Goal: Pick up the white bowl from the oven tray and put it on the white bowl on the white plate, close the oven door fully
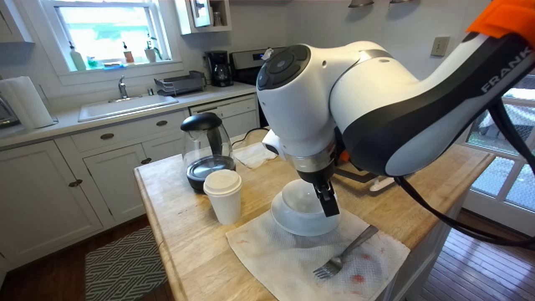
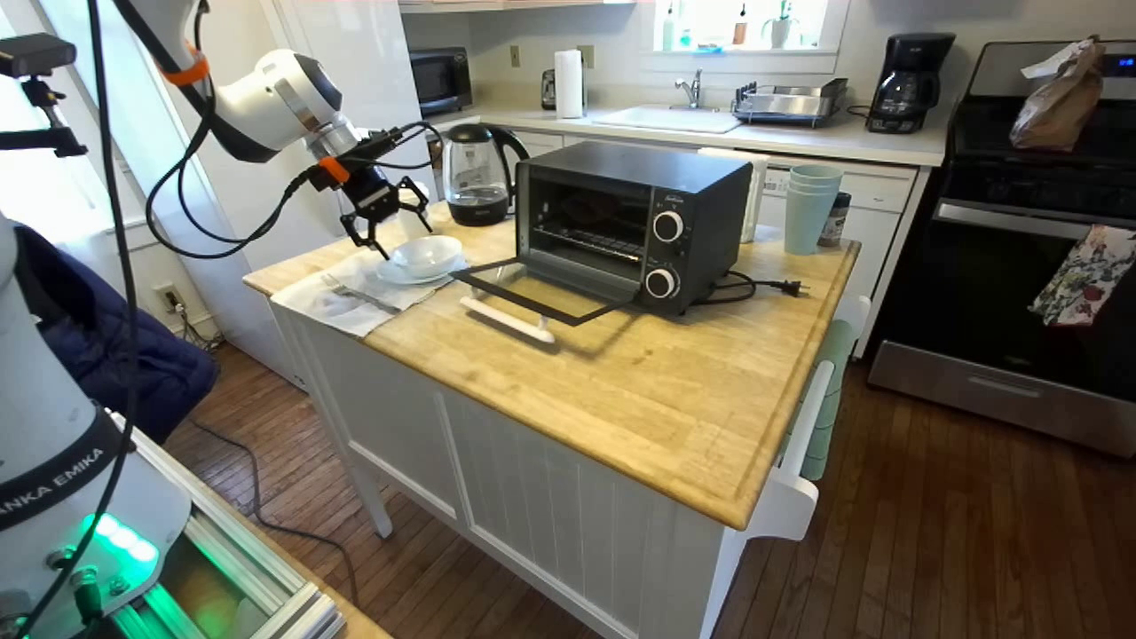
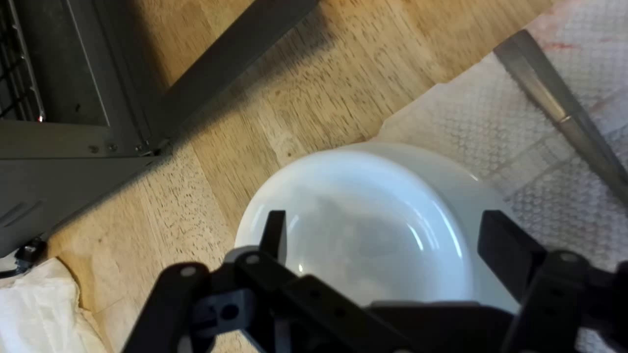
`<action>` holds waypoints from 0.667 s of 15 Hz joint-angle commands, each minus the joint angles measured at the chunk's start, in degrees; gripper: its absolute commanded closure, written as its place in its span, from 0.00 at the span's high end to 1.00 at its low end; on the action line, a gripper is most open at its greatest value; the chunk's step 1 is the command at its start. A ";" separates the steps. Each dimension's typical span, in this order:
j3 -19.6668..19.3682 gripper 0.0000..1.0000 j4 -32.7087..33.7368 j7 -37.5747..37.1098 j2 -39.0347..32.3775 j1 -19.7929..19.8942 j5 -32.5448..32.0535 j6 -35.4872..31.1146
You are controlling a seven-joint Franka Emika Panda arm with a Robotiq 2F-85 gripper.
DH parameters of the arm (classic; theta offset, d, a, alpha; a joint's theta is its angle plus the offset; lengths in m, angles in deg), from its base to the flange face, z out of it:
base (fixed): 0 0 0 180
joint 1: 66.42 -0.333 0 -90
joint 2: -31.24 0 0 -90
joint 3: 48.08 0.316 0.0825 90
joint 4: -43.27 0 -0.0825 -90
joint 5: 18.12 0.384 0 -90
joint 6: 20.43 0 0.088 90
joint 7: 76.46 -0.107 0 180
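Black fingers of the gripper stood wide apart, released, at the white bowl.
Whether they touched it, or what lay directly beneath it, I could not tell. It stood over the white plate, which lay partly on a paper towel beside a fork. Near the plate, the oven door was folded down, open; just beside the towel stood a paper cup.

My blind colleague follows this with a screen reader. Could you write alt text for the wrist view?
Open black jaws, low in the picture, partly cover a white bowl, with a white plate beneath it. At right, a fork handle lies on a paper towel; at upper left is part of a toaster oven, its door lowered.
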State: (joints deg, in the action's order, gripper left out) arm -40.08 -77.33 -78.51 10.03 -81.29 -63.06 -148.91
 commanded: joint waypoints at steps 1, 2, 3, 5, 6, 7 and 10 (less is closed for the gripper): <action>-0.06 1.00 0.86 1.22 1.20 0.32 0.74 4.29; -0.41 1.00 1.17 0.26 1.38 0.39 0.37 5.42; -0.70 1.00 1.56 -0.40 1.32 0.51 0.05 6.59; -1.46 1.00 2.09 -1.96 0.83 0.40 -1.99 8.42; -2.15 1.00 2.11 -3.69 0.48 0.20 -4.46 8.13; -2.41 1.00 2.48 -4.49 0.04 0.42 -4.87 8.75; -3.10 1.00 2.60 -7.80 -0.64 0.62 -6.99 9.74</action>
State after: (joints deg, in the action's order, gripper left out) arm -42.84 -75.77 -82.97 10.58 -80.80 -67.55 -140.94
